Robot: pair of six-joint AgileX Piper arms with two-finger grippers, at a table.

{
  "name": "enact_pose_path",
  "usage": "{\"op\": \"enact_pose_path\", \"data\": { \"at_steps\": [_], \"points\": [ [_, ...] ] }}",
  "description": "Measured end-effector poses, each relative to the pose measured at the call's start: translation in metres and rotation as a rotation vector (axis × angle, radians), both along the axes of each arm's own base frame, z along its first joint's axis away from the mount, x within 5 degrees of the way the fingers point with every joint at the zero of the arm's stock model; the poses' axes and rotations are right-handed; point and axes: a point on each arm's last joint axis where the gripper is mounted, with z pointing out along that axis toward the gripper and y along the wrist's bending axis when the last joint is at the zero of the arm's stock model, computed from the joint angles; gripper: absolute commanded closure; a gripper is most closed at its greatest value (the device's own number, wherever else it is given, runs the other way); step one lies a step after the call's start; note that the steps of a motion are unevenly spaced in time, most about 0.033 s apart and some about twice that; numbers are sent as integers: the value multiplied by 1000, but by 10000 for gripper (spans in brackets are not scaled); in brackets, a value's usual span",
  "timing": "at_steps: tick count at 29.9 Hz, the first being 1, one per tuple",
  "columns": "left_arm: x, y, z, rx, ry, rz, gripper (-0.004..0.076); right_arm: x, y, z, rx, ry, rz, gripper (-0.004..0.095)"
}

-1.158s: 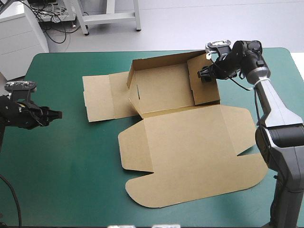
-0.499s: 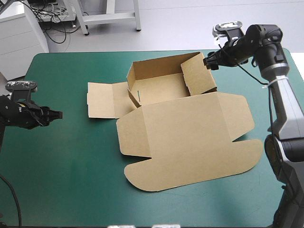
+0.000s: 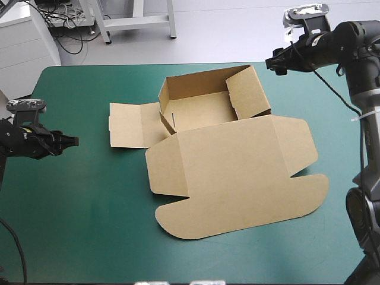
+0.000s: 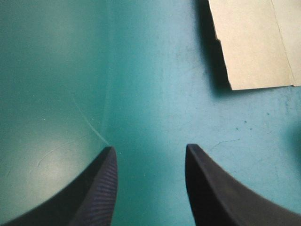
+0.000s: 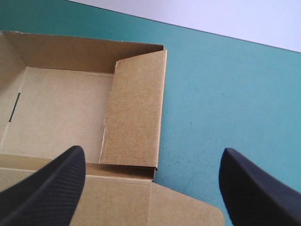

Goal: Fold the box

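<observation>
One brown box (image 3: 225, 160) (seemingly plain), half-formed.

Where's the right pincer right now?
In the high view the right pincer hangs open near the far edge of the table, right of the box and clear of it.

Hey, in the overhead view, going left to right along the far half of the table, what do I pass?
The black-fingered left gripper → the brown board box's flat side flap → its open tray with raised walls → the right gripper.
</observation>
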Motion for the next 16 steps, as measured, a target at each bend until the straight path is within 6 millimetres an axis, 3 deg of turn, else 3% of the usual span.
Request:
{"op": "enact_pose_path", "data": {
  "at_steps": [4, 12, 16],
  "points": [
    [0, -2, 0, -20, -4, -3, 400, 21, 3, -24, 2, 66, -5, 183],
    [-1, -3, -1, -40, 9, -7, 400, 70, 10, -91, -17, 218, -4, 183],
    [-2, -4, -2, -42, 24, -12, 400, 87, 14, -113, -5, 255, 3, 184]
  ]
}}
